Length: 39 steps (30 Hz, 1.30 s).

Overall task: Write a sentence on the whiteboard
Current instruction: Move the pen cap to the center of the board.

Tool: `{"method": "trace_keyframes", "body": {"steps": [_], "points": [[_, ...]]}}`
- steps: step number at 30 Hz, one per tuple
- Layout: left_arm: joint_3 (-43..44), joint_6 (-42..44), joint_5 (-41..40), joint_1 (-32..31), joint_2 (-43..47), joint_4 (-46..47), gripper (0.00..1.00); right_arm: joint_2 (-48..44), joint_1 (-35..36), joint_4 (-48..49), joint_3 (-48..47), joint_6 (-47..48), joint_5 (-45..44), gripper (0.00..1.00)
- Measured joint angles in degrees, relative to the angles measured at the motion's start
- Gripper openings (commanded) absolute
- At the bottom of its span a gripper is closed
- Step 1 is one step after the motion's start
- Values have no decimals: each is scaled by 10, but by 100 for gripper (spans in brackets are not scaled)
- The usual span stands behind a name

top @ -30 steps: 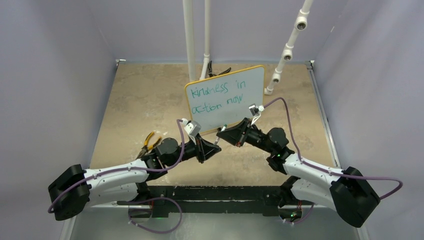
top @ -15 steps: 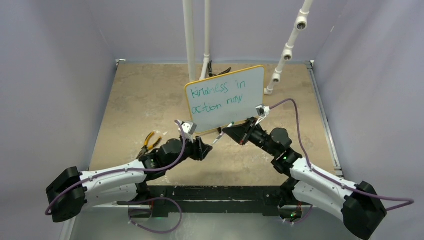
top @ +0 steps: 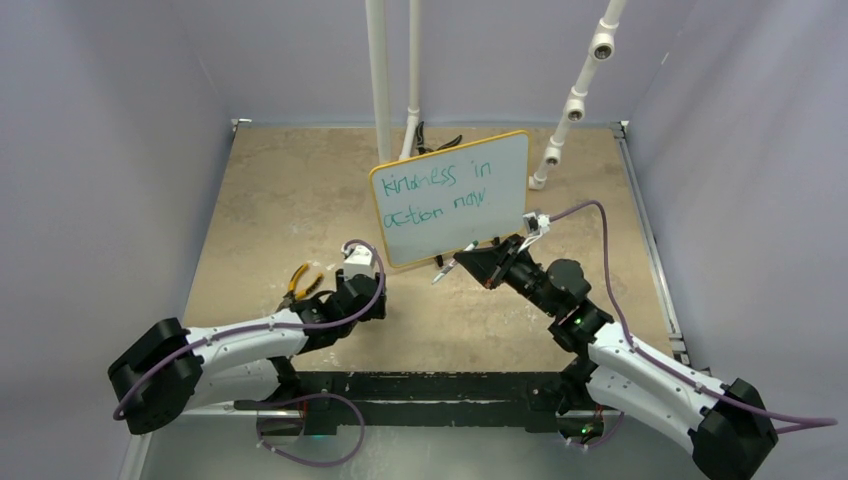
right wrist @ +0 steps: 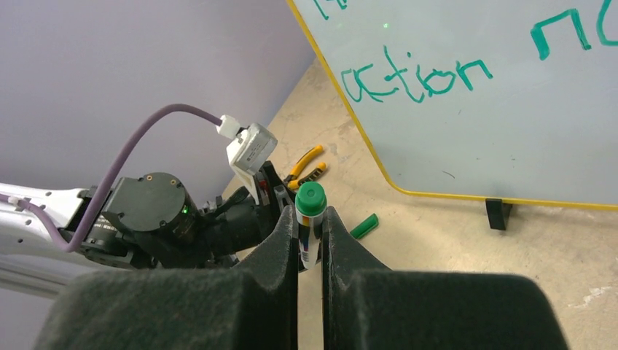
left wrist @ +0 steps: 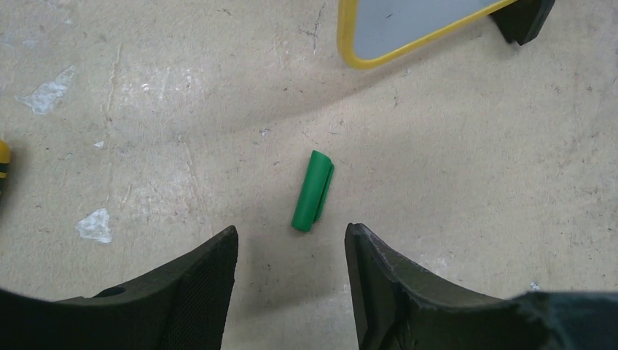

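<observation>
The whiteboard (top: 450,215), white with a yellow-orange frame, stands upright at mid table. The sentence (top: 440,180) reads "kindness in action now" in teal. My right gripper (top: 466,262) is shut on a marker pen (top: 443,271) and holds it just in front of the board's lower edge. In the right wrist view the pen's green end (right wrist: 311,198) sticks up between the fingers (right wrist: 280,240), with "action" (right wrist: 415,76) above. My left gripper (left wrist: 291,230) is open and empty, low over the table, just short of a loose green cap (left wrist: 314,191). The cap also shows in the right wrist view (right wrist: 364,226).
Yellow-handled pliers (top: 300,280) lie left of the left gripper. White pipes (top: 380,80) rise behind the board, with another jointed pipe (top: 575,100) at the back right. A black tool (top: 437,143) lies behind the board. The board's black foot (right wrist: 497,214) rests on the table.
My left gripper has pulled back to the left, away from the pen, and now hangs open over the cap. My right gripper has moved the pen slightly up and right, towards the board.
</observation>
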<state>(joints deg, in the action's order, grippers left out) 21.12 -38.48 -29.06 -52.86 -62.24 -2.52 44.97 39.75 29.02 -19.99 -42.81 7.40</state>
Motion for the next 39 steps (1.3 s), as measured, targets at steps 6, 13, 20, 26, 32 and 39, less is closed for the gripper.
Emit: {"method": "trace_keyframes", "body": {"steps": [6,13,20,26,32,39], "points": [[0,6,9,3,-29,38,56,-6,0,-15,0,2,-2,0],[12,10,58,3,-84,67,54,-18,0,-23,0,4,-4,0],[32,-2,127,2,-108,95,54,-20,0,-25,0,4,-6,0],[38,-30,201,-12,-170,194,54,-20,0,-25,0,5,-7,0],[54,-20,239,-20,-201,245,54,-28,0,-45,0,5,-13,0],[56,42,217,-20,-96,184,49,-53,0,-63,0,13,-33,1]]}}
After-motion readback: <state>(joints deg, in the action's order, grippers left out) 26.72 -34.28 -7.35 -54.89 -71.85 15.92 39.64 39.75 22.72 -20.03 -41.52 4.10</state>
